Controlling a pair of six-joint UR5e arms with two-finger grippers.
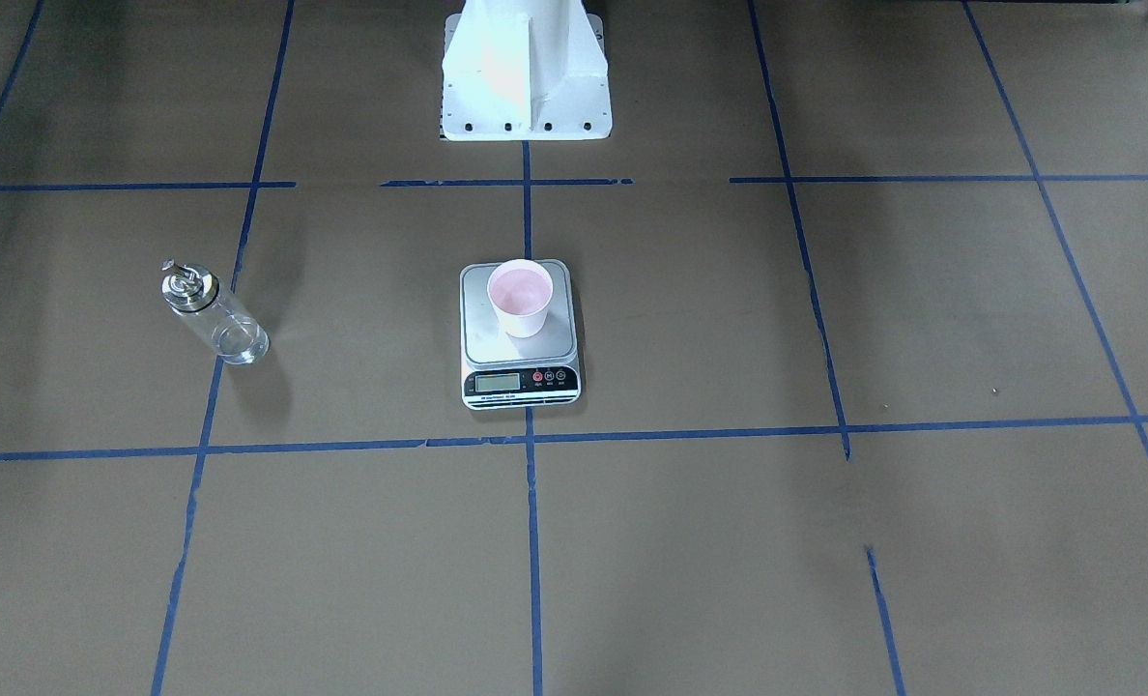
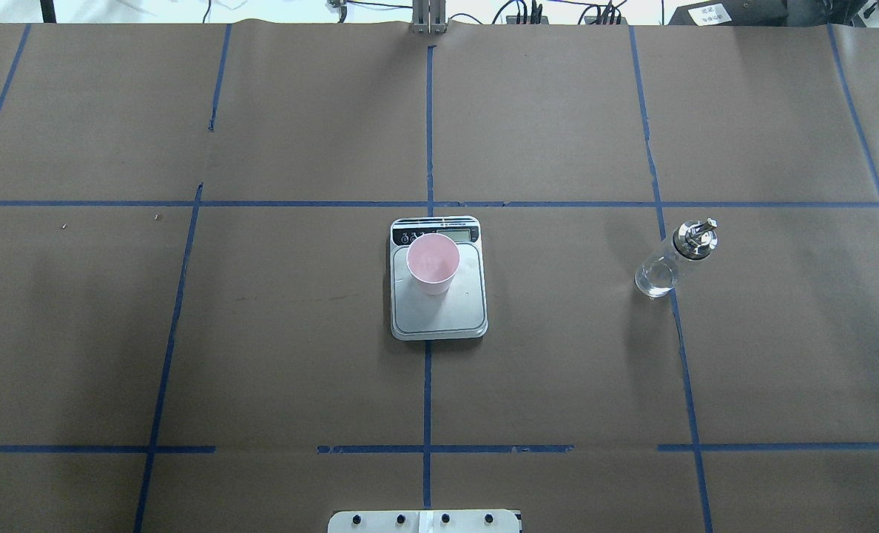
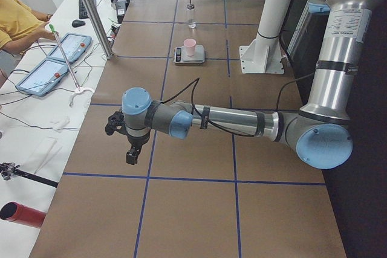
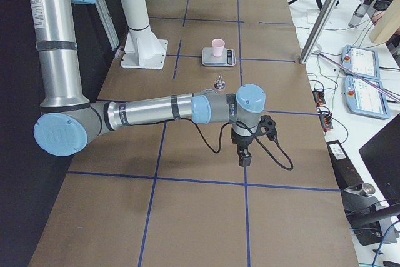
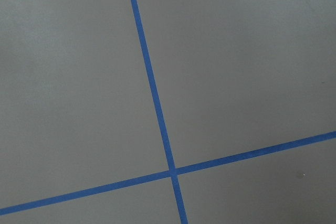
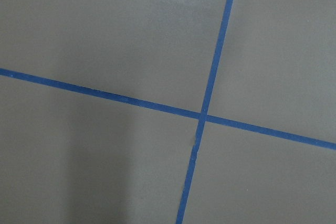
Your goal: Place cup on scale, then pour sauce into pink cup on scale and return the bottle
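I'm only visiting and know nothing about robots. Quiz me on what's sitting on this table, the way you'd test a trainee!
1. True or false: the pink cup stands on the scale.
2. Multiple choice: the bottle is A) lying on its side, B) standing upright on the table, apart from the scale, C) tipped over the cup.
3. Fill in: the bottle is on the robot's ___ side of the scale.

Key: 1 true; 2 B; 3 right.
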